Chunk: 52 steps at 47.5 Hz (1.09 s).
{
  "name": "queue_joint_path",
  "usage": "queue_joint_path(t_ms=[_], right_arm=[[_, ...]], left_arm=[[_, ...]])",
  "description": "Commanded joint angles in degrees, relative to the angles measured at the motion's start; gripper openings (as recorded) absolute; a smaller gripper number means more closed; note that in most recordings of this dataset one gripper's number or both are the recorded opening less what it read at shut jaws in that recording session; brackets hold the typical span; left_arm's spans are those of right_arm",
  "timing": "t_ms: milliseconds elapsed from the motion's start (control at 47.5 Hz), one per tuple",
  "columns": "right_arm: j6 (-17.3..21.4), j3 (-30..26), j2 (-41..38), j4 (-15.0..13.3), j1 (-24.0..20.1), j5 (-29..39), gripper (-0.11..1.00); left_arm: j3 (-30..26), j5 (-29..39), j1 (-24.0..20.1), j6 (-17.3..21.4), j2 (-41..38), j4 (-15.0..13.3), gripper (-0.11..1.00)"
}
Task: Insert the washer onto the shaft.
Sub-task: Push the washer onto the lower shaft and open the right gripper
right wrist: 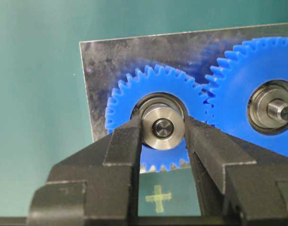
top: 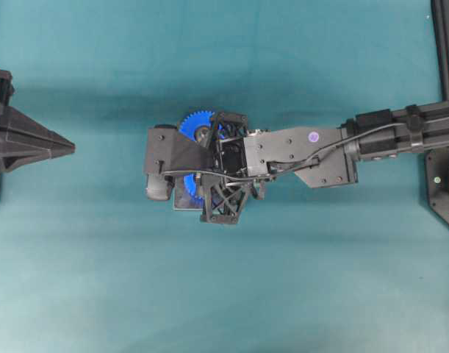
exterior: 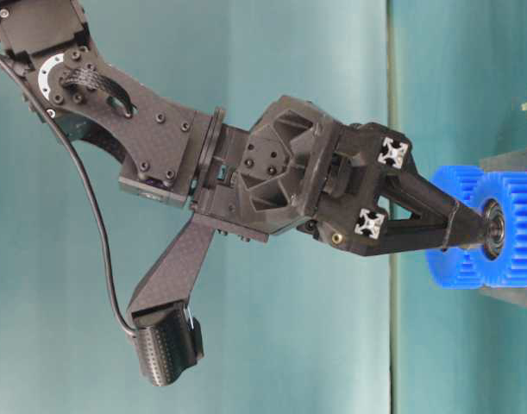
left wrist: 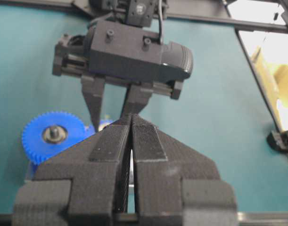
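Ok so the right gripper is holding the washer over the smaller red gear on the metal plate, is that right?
Nearly: the gear is blue, not red. The right wrist view shows the right gripper with its fingers on either side of the silver washer at the centre of the smaller blue gear on the metal plate; the larger gear beside it is blue too.

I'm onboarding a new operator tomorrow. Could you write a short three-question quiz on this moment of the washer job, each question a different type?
1. True or false: the left gripper stands wide open.
2. Multiple choice: the right gripper holds the washer over A) the smaller blue gear, B) the larger blue gear, C) bare cloth.
3. Fill in: both gears sit on a metal ____.

Key: 1 false, its fingers are together. 2 A. 3 plate.
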<state>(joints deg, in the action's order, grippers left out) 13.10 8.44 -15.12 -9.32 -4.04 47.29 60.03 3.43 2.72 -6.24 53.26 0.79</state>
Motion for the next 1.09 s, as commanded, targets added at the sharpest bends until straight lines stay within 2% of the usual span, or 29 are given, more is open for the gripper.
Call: queue_joint_path(t_ms=[0,568,610,695,779,1073], right_arm=[[-0.53,-1.23,1.49,-0.09,-0.09,0.00,0.34],[-0.09,-2.20,1.41,0.00,-0.18,0.00,0.34],[-0.09,-2.46,1.41,0.00,-0.18,0.09,0.38],[-0.09,-2.99,1.49,-0.09,-0.18,0.18,0.59],[-0.44,-3.52,1.67,0.00,-0.18,0.26,0.72],[-0.26,-3.96,3.16,-0.09,-0.09,2.46,0.72]], left_arm=[[-0.70,-0.35,0.18,-0.09,-0.09,0.09,0.01],[-0.62,-0.35,0.18,-0.09,-0.09,0.18,0.01],[-0.53,-0.35,0.09,-0.09,-0.09,0.18,0.01],[-0.62,-0.35,0.18,-0.09,-0.09,0.09,0.01],[-0.53,-0.35,0.09,-0.09,-0.09,0.09,0.01],[-0.44,-0.44,0.18,-0.18,0.26,0.18,0.01]])
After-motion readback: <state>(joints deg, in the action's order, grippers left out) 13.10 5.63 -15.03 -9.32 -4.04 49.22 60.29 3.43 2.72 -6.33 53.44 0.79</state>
